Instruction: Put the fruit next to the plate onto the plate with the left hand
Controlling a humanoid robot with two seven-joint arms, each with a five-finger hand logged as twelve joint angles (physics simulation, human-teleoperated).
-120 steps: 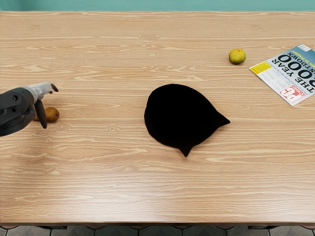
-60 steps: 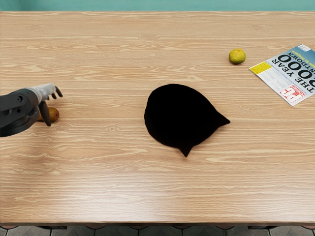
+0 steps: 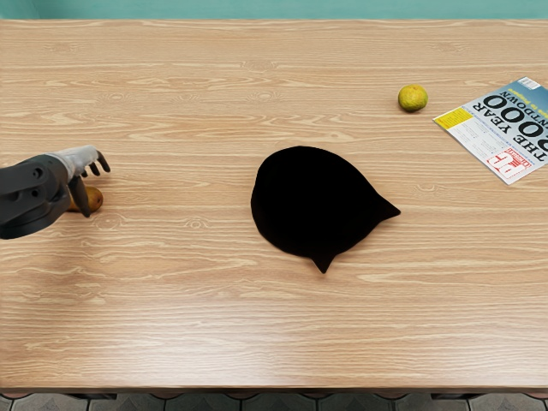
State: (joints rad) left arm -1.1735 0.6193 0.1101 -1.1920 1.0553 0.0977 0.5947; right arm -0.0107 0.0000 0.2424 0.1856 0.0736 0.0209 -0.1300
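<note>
The left hand (image 3: 74, 173) is seen at the table's (image 3: 171, 300) left edge, poised over the brown fruit (image 3: 95, 199). The fruit lies just below and slightly to the right of the palm, between the down-hanging thumb (image 3: 84, 206) and the fingers (image 3: 100, 162), which reach out past it to the right. The hand is loosely spread and nothing is held by it; no finger is shown pressed on the fruit, though part of the fruit is hidden behind the thumb. The visible part looks roundish, and no long axis can be made out, so no particular grasp direction is judged to be required.

The black plate (image 3: 308, 205) lies well apart from the hand, far to its right and a little below its level, so a long sideways carry would be needed once the fruit is gripped. A green-yellow citrus (image 3: 413, 98) sits much farther off, beyond the plate and up to the right, just beside a magazine (image 3: 501, 128). The brown fruit is by far the nearer to the left hand, and it is taken to be the one being reached for. The right arm is not seen.

Compared with a second ago, the hand has been shifted slightly to the right over the fruit, more of which is now covered, and the fingers have been fanned apart. The fruit itself has not been moved.
</note>
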